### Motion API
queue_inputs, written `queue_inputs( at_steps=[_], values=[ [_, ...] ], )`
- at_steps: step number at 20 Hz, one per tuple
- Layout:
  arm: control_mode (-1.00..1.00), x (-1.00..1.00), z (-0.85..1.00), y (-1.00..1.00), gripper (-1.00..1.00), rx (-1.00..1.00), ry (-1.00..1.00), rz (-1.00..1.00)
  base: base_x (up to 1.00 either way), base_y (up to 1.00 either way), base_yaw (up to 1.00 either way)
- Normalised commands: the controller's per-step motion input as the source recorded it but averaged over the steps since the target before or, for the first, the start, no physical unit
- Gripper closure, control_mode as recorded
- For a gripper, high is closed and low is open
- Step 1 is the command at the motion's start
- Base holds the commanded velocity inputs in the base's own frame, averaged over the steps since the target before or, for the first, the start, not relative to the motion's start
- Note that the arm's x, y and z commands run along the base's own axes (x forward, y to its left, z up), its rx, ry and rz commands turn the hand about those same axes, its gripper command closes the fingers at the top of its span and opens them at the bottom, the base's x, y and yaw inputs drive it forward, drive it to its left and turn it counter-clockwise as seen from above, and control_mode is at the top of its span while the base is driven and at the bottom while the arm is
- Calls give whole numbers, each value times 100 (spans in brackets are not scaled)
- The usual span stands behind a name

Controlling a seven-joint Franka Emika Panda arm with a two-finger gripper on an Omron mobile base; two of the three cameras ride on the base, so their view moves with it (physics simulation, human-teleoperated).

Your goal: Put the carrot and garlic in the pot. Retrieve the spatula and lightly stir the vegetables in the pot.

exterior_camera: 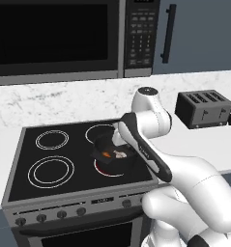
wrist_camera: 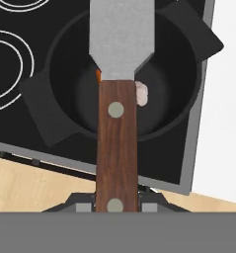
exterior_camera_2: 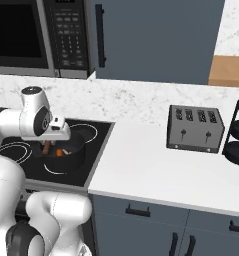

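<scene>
Stirring step: the gripper (wrist_camera: 117,206), clamped on the spatula (wrist_camera: 117,99) by its brown handle, holds the blade over the pot (wrist_camera: 60,69) on the stove's front right ring (carrot (exterior_camera: 106,154) and garlic (wrist_camera: 141,93) already inside), so next comes a gentle sweep.

One pot (wrist_camera: 65,113) sits on the stove (exterior_camera: 20,173), with one carrot (exterior_camera: 105,154) and one garlic (wrist_camera: 141,94) inside it. One spatula (wrist_camera: 118,123) points over it. Farther back hangs one microwave (exterior_camera: 54,38); on the right stands one toaster (exterior_camera_2: 195,129).
</scene>
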Motion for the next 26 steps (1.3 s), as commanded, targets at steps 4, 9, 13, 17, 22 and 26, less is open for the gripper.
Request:
queue_inputs(
  at_steps=[4,9,13,17,22,26],
  values=[
    [-100,0,2,-9,100,0,0,7,0,-3,11],
    [-100,1,53,-72,100,-14,0,41,0,0,0],
    [-100,10,46,-64,100,-35,9,53,0,0,0],
    [-100,12,4,-23,100,-58,23,53,0,0,0],
    [-100,11,-4,-9,100,-52,29,47,0,0,0],
    [-100,27,0,-3,100,-29,22,37,0,0,0]
  ],
)
